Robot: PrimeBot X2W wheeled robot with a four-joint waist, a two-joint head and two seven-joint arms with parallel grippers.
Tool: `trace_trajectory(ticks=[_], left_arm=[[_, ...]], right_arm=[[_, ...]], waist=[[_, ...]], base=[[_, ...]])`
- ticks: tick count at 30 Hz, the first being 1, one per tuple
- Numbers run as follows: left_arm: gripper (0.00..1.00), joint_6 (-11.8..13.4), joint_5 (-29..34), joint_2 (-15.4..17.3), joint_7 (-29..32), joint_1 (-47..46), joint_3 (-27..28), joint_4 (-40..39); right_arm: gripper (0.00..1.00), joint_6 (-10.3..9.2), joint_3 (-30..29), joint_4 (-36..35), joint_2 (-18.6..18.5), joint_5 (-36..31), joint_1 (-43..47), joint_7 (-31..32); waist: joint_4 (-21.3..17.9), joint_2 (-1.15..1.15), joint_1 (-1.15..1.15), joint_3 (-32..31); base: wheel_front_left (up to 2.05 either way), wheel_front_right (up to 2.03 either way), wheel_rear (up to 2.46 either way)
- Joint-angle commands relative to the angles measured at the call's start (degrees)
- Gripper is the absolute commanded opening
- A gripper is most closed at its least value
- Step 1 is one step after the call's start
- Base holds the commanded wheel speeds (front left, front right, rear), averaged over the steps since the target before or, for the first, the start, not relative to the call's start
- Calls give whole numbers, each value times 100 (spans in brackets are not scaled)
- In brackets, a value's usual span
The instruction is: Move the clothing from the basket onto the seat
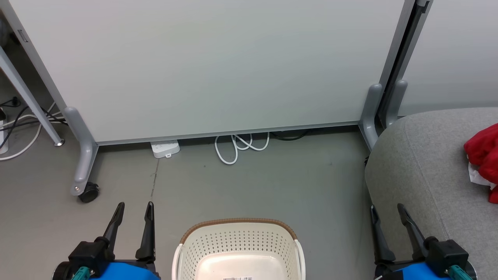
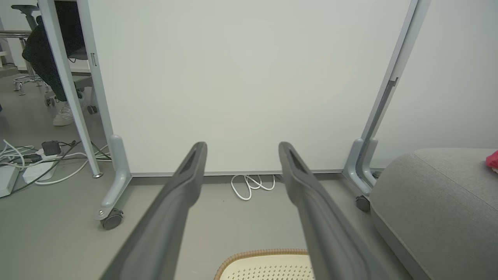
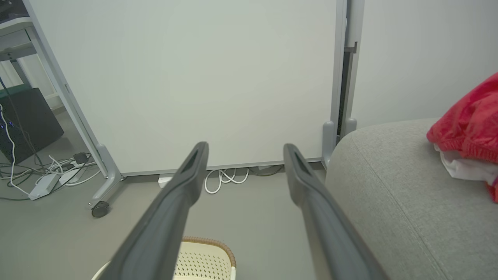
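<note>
**Basket looks emptied, both claws free**

I read this as the tail end of the job. The white perforated plastic basket [image 1: 238,241] with its brown woven-look rim sits on the grey floor [image 1: 272,186] between my 2 arms. The part of its inside that the head view gives me is bare white plastic with a small label. Its near end is cut off by the frame, so I cannot vouch for that part. The bright red soft clothing [image 1: 484,149] with white trim lies heaped on the large grey woven-fabric seat [image 1: 420,163], far to my right.

My left claw [image 1: 135,206] has its 2 dark fingers spread apart with nothing between them, near the basket's left side. My right claw [image 1: 387,210] is likewise spread and empty, by the seat's rounded near corner; whether it touches I cannot tell. The red heap is well apart from it, further right and further away.

Next move, as I judge it: tilt the head down to check the basket's near end, and reach in with the closer claw only if a garment shows there
</note>
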Motion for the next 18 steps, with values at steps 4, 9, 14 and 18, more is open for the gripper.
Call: trace_trajectory(ticks=[4,9,14,18], left_arm=[[100,-15,81,5,-19,68,67,61],[0,-12,86,-23,19,37,45,153],[0,-16,-285,-41,187,37,133,275],[0,-20,-741,-40,304,26,177,238]], right_arm=[[100,-4,17,26,18,19,58,1],[0,1,15,104,2,18,15,3],[0,1,-30,198,3,426,-1,114],[0,1,-70,188,3,893,-44,232]], waist=[[9,0,0,-27],[10,0,0,-40],[1,0,0,-36],[-9,0,0,-30]], base=[[0,0,0],[0,0,0],[0,0,0],[0,0,0]])
